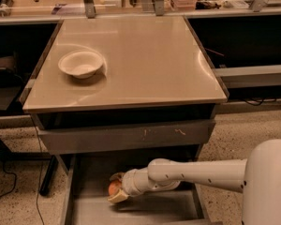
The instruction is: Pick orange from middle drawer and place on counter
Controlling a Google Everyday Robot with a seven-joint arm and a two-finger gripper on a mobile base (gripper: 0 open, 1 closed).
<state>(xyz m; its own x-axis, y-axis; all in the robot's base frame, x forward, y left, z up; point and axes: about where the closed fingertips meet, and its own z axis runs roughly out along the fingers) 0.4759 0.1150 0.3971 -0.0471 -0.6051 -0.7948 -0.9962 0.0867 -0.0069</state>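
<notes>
You have in view:
- One large rectangular glossy beige counter point(145, 69) with a dark rim.
- One round white bowl point(81, 63), upright on the counter's left part.
- One closed grey drawer front point(126, 137) with pale scratches, just under the counter.
- One wide shallow grey metal middle drawer point(150, 211), pulled out below it.
- One white robot arm point(196, 172), reaching into that drawer from the right.
- One two-finger gripper point(115, 188) inside the drawer, left of centre, its fingers point(117, 198) clasped above and below the small round orange-red orange point(113, 187).
</notes>
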